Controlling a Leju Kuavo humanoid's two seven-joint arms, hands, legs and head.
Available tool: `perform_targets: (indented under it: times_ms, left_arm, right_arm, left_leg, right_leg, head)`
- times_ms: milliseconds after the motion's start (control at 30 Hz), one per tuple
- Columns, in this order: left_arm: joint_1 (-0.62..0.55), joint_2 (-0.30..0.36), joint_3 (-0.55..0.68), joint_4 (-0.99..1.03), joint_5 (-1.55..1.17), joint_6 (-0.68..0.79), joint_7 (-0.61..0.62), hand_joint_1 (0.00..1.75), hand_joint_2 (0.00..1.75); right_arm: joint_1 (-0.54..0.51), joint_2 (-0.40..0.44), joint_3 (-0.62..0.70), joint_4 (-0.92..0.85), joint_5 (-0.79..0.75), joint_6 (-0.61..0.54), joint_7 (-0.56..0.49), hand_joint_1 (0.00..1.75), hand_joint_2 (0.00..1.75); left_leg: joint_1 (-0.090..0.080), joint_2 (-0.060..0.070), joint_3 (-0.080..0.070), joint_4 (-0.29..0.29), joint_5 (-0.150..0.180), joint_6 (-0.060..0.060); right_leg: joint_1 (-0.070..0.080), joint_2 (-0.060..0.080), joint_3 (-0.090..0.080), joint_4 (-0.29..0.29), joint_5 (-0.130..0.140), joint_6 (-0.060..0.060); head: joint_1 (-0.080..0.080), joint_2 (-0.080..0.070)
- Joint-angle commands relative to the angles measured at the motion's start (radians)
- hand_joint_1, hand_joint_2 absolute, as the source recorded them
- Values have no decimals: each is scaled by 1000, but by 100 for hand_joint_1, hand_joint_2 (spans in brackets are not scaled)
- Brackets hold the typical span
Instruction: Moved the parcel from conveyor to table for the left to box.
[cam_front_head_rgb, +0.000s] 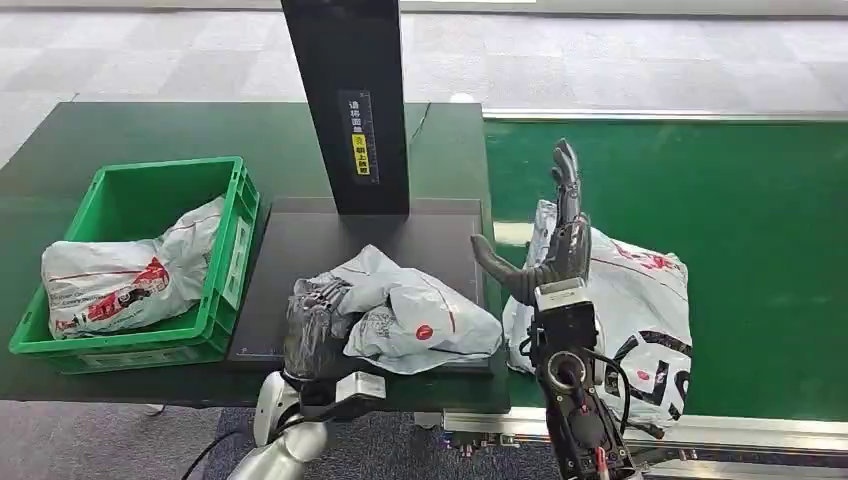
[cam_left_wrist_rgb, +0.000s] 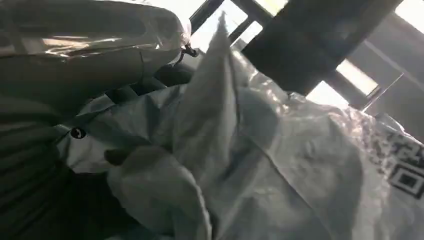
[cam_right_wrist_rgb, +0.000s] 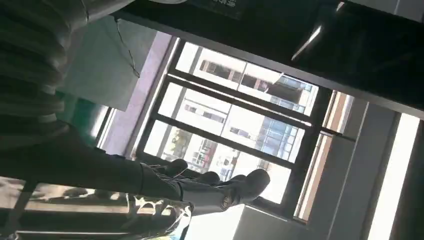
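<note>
Grey carpet tiles run behind a dark green surface (cam_front_head_rgb: 150, 125) and a bright green conveyor (cam_front_head_rgb: 740, 200) that meets it on the robot's right. A black post (cam_front_head_rgb: 345, 100) with a yellow label stands on a dark mat (cam_front_head_rgb: 300, 240) just ahead of the left hand (cam_front_head_rgb: 318, 325).

That left hand moves over the mat with its dark fingers curled into the near end of a crumpled white parcel (cam_front_head_rgb: 420, 315), gripping it; the bag stretches away from the hand toward the robot's right, reaching the mat's edge beside the conveyor. In the left wrist view the wrinkled plastic of the parcel (cam_left_wrist_rgb: 280, 165) bunches up right against the hand (cam_left_wrist_rgb: 60, 75), a printed square code showing on its far side.

Off to the left of the left hand sits a green crate (cam_front_head_rgb: 215, 250), and inside it lies a white bag with red print (cam_front_head_rgb: 120, 280).

The right hand (cam_front_head_rgb: 555, 235) is raised over the conveyor with its fingers spread and pointing away from the robot, thumb stuck out sideways, holding nothing. Directly beneath and beyond it lies a large white bag with black and red markings (cam_front_head_rgb: 640, 320) on the belt. In the right wrist view the hand's dark fingers (cam_right_wrist_rgb: 220, 187) stretch out against bright windows (cam_right_wrist_rgb: 235, 115).
</note>
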Motion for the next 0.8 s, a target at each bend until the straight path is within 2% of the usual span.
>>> perform_targets:
  times_ms: [33, 167, 200, 267, 300, 333, 367, 500, 767, 800]
  left_arm:
    - [30, 44, -90, -253, 111, 111, -37, 175, 175]
    - [52, 7, -16, -358, 86, 111, -37, 175, 175]
    - [78, -68, 110, -466, 69, 111, -37, 175, 175]
    - [78, -68, 110, -466, 69, 111, -37, 175, 175]
    - [83, -116, 222, -492, 81, 111, -37, 175, 175]
    - [85, -130, 258, -489, 64, 111, -37, 175, 175]
    - [85, -130, 258, -489, 64, 111, -37, 175, 175]
    - [81, -145, 432, -436, 68, 111, -37, 175, 175]
    - [81, -145, 432, -436, 68, 111, -37, 175, 175]
    - [75, -145, 476, -452, 86, 111, -37, 175, 175]
  right_arm:
    - [-44, 0, -12, 61, -20, -7, -4, 0, 175]
    - [-52, 0, -11, 66, -27, -13, -2, 0, 175]
    - [-49, -1, -12, 66, -29, -23, -2, 0, 175]
    - [-49, -1, -12, 66, -29, -23, -2, 0, 175]
    - [-38, -4, -10, 61, -32, -30, -5, 0, 175]
    - [-35, -5, -8, 59, -33, -31, -5, 0, 175]
    - [-35, -5, -8, 59, -33, -31, -5, 0, 175]
    - [-8, -14, 3, 41, -39, -41, -9, 0, 175]
    - [-8, -14, 3, 41, -39, -41, -9, 0, 175]
    - [-11, -14, 5, 42, -40, -42, -8, 0, 175]
  left_leg:
    - [0, 1, -1, 0, 0, 0]
    - [0, 2, -1, 1, -1, 0]
    - [0, 3, -1, 1, -1, 0]
    - [1, 2, -2, 1, -1, 0]
    - [0, 2, -1, 1, -1, 0]
    - [1, 2, -2, 1, 0, 0]
    - [0, 2, 0, 0, -1, 0]
    - [0, 3, 2, -1, 0, 0]
    - [1, 0, 1, 0, 0, 0]
    - [0, 0, 1, -1, 0, 0]
  right_leg:
    - [0, 1, -1, 0, 0, 0]
    - [1, 2, -1, 1, 0, 0]
    - [1, 3, -1, 1, 0, 0]
    - [1, 2, -2, 1, 0, 0]
    - [1, 2, -1, 0, 0, 0]
    - [1, 2, -2, 0, 1, 0]
    - [0, 2, 0, 0, 0, 0]
    - [1, 3, 1, -1, 1, -1]
    - [1, 0, 0, -1, 0, 0]
    - [1, 0, 1, -1, 0, 0]
  head:
    - [0, 0]
    - [0, 0]
    - [0, 0]
    - [0, 0]
    - [0, 0]
    - [0, 0]
    - [0, 0]
    - [0, 0]
    - [0, 0]
    - [0, 0]
